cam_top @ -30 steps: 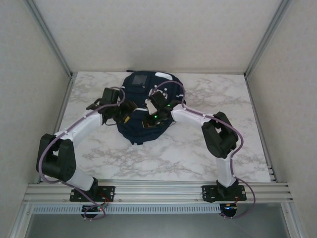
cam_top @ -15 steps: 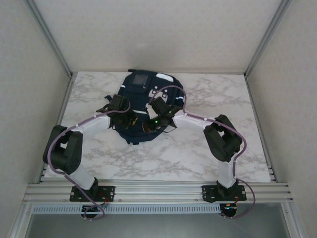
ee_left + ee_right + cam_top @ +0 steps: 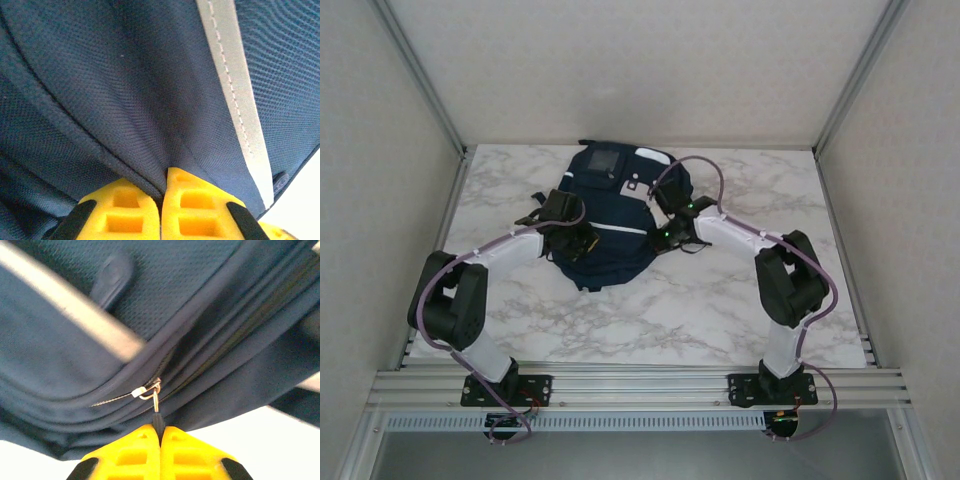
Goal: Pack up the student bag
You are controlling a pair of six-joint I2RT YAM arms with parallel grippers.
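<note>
- A marble-patterned counter (image 3: 740, 300) sits between pale walls (image 3: 620, 60). A metal rail (image 3: 640, 385) runs along its near edge, and both arms are bolted there.
- The bag (image 3: 610, 200) is dark navy and the biggest thing here. It lies flat at the middle of the counter's far edge.
- The end of the bag with the grey square patch (image 3: 604, 158) lies closest to the far edge, with a white patch (image 3: 650, 153) beside it. Its rounded end points back toward the near edge.
- A thin pale stripe (image 3: 620, 228) crosses the front of the bag from side to side.
- The left gripper (image 3: 578, 242) is down on the part of the bag that faces the counter's left edge. Its jaws are pressed together, with a fold of the navy fabric pinched between the yellow fingers (image 3: 125, 210). Up close, the stitched stripe runs just beside that fold.
- The right gripper (image 3: 662, 238) is at the side of the bag that faces the counter's right edge. Its jaws are closed tight on the dark zip pull (image 3: 157, 417).
- The pull hangs from a small metal slider (image 3: 145, 390) on the zip line that follows the bag's side seam.
- Bare white counter shows just under the bag's edge on either side of the right gripper's fingers.
</note>
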